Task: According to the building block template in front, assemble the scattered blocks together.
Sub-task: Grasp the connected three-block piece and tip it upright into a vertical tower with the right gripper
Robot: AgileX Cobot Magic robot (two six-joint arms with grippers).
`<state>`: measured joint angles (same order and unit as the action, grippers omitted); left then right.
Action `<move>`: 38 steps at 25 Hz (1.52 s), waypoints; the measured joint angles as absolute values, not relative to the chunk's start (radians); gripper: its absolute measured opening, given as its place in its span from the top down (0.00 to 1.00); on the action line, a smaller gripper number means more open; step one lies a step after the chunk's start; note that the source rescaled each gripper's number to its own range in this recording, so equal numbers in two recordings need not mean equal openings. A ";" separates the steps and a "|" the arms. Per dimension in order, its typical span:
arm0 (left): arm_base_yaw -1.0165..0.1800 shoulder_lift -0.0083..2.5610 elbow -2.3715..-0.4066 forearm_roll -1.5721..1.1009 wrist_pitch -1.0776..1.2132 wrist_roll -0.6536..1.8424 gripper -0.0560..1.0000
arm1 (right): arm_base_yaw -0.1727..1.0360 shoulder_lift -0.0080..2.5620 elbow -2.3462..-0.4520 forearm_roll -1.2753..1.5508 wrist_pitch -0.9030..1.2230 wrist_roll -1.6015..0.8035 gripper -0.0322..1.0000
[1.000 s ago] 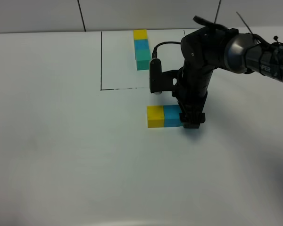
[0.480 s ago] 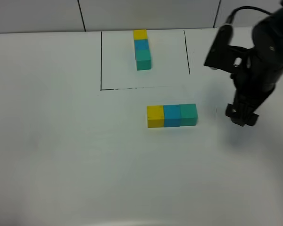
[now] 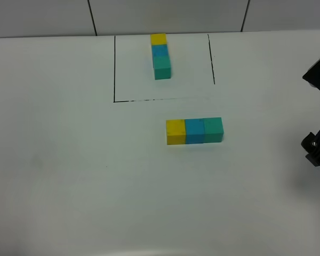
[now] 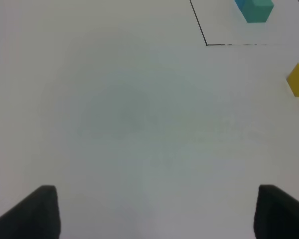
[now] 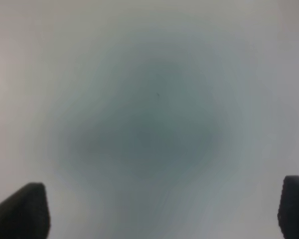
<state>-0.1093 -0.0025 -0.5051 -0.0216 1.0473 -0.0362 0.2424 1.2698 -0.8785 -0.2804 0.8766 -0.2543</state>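
Both grippers empty: left gripper [image 4: 157, 206] spread wide; template [image 3: 160, 55] behind the scattered blocks [image 3: 194, 131], now touching yellow-blue-teal in matching order; right gripper [image 5: 159, 204], seemingly wide apart in a blurred view, has released and withdrawn: assembly looks complete

Nothing legible anywhere — no text, label, brand, number or sign.
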 joint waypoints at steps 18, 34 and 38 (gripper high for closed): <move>-0.109 -0.002 -0.505 -0.022 1.047 -0.036 0.32 | 0.412 1.725 -1.255 -0.143 0.841 -0.730 0.09; -0.109 -0.002 -0.505 -0.022 1.047 -0.037 0.32 | 0.467 2.183 -1.646 0.008 1.001 -1.035 0.19; -0.109 -0.002 -0.505 -0.022 1.047 -0.037 0.32 | 0.467 2.208 -1.651 0.008 0.953 -1.055 0.20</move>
<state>-0.1093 -0.0025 -0.5051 -0.0216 1.0473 -0.0370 0.4665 2.2085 -1.6514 0.0084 0.9532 -1.0554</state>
